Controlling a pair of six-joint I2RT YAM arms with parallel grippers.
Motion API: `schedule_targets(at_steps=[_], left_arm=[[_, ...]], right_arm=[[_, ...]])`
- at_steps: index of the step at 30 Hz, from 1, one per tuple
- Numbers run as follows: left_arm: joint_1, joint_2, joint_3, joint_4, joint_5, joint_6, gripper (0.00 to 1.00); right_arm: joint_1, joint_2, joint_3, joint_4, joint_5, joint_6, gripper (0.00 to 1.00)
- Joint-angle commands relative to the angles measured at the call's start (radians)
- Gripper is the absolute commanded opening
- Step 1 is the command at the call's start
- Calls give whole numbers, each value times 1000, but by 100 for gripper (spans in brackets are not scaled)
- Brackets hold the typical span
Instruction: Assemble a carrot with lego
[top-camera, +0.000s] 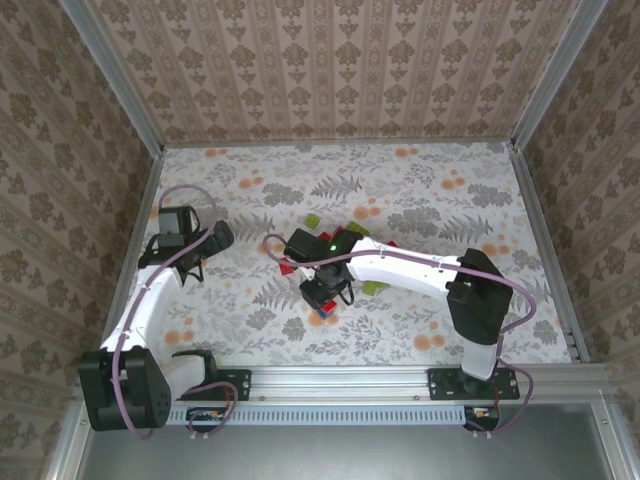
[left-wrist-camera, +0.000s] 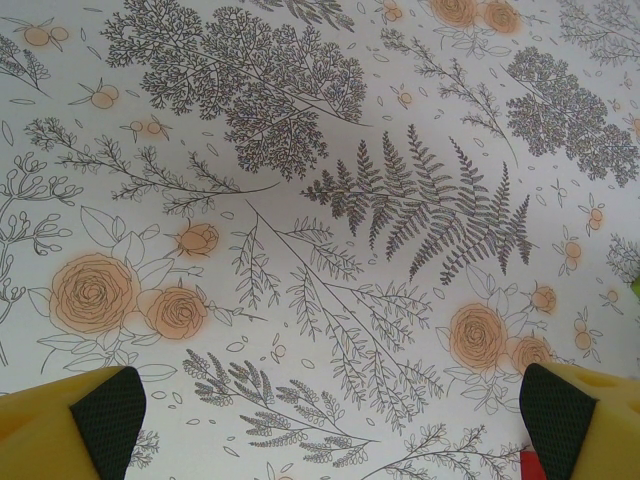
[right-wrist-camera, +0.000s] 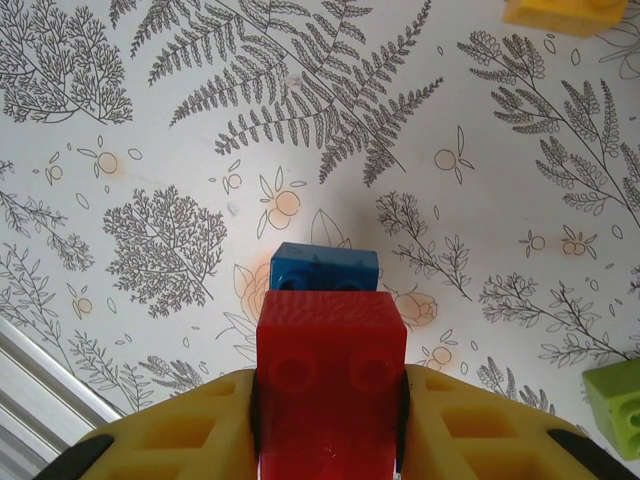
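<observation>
Red brick (right-wrist-camera: 330, 380) pinched in the right fingers (right-wrist-camera: 180, 435), blue brick (right-wrist-camera: 325, 268) below it.
Right wrist view: both yellow fingers press the red brick's sides and the blue one lies below it. Can't tell if either rests on the counter (right-wrist-camera: 150, 120) or hangs just above. Yellow brick (right-wrist-camera: 555, 12) lies well ahead to the right. Light green brick (right-wrist-camera: 615, 405) sits near the right-hand finger, not touching. Top view: the right fingers are near counter centre, just on the near side of the loose lego pile (top-camera: 335, 238) of red and green pieces. Left fingers (left-wrist-camera: 95, 415) are spread wide over plain floral counter at the left side, well apart from the pile, holding nothing.
</observation>
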Motion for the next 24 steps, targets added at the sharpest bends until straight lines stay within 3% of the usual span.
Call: schedule_targets(at_steps=[1, 24], left_arm=[[6, 3, 12, 5, 14, 20, 100], [6, 5, 12, 9, 18, 19, 100]], right_arm=[[7, 28, 27, -7, -15, 4, 35], [27, 77, 24, -20, 24, 25, 35]])
